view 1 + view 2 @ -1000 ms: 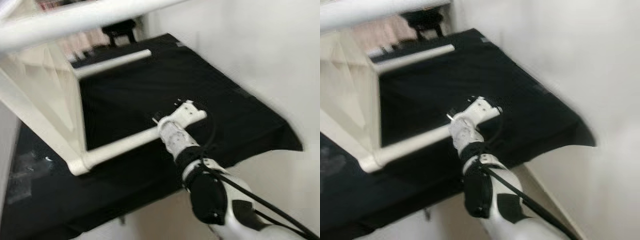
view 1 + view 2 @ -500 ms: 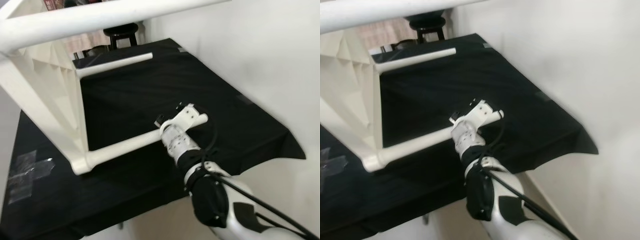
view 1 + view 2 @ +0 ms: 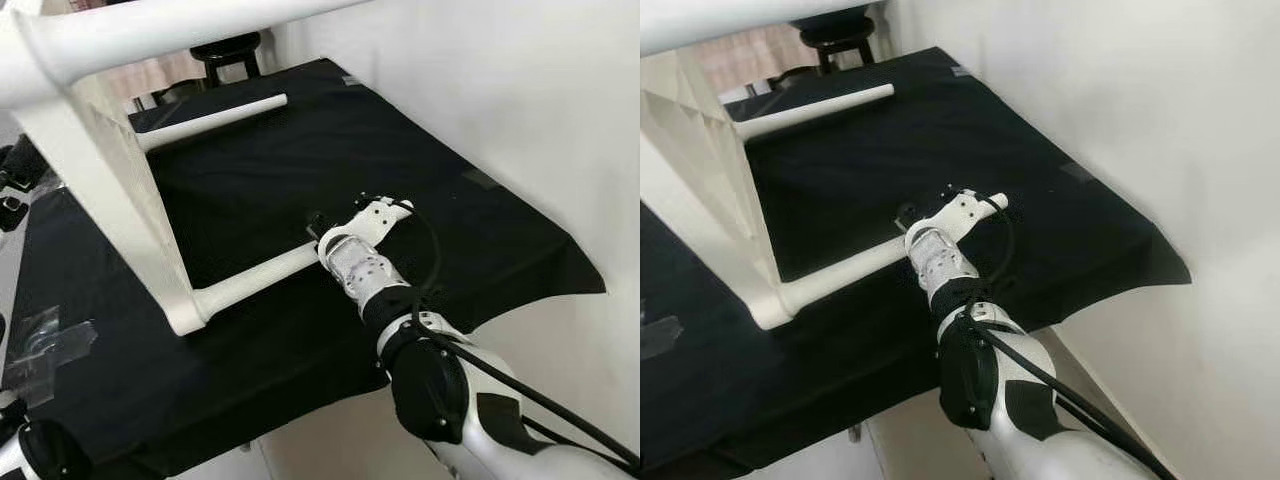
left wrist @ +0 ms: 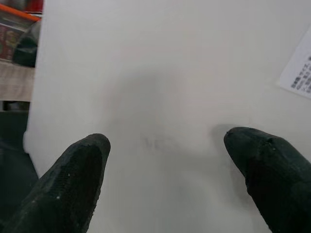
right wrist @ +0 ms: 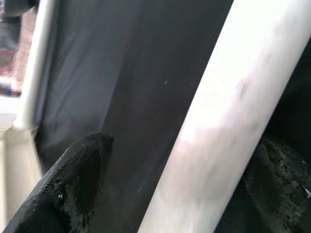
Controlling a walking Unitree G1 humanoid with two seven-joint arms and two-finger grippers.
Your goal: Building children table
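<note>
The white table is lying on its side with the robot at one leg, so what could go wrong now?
The right end effector sits around the lower leg near its free end, fingers apart, so the leg might slip if lifted. The table stands on edge on the black cloth and could tip. The left end effector, fingers open, faces its flat white top and does not grip it.

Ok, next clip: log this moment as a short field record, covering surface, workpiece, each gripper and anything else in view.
surface: black cloth covering a table beside a white wall
workpiece: white children's table lying on its side, legs horizontal
right gripper: fingers either side of the near table leg, not closed on it
left gripper: open, facing a flat white panel
extras: clear tape on the cloth, dark stool behind
</note>
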